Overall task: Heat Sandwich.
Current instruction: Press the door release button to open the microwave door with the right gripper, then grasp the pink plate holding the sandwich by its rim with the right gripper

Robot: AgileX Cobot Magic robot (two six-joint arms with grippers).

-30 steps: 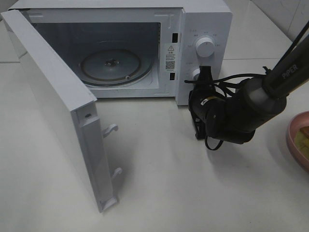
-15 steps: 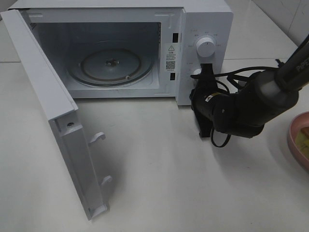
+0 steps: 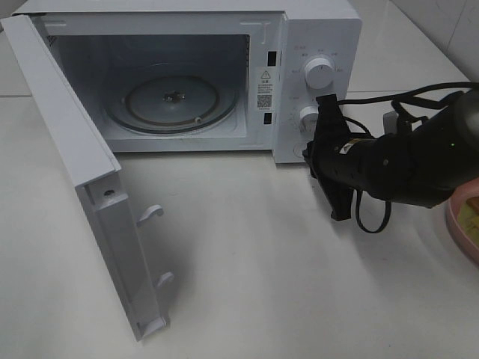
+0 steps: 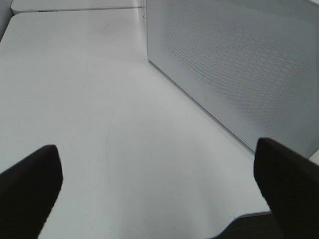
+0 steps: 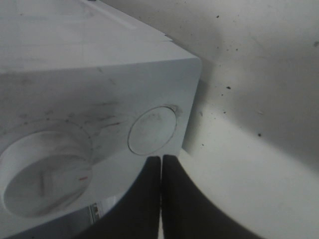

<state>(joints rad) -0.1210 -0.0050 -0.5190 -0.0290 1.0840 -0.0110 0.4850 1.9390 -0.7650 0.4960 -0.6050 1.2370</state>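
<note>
At the worktop's (image 3: 247,262) right edge lies, apparently, the sandwich (image 3: 471,212). Right gripper (image 5: 160,159) pressed together beside the microwave (image 3: 318,30); left gripper (image 4: 157,149) spread.

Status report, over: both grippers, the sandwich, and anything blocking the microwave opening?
Left gripper open, empty. Right gripper shut, empty, by the microwave's round button. Sandwich on pink plate at far right, untouched. Door open, turntable bare, nothing in the way.

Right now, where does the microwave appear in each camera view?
Exterior high: the microwave fills the upper part, door open leftward.
Left wrist: only its white dotted panel.
Right wrist: its control corner, knob and round button, before the shut right pincer.
Shared landmark: the white table beneath it.
</note>
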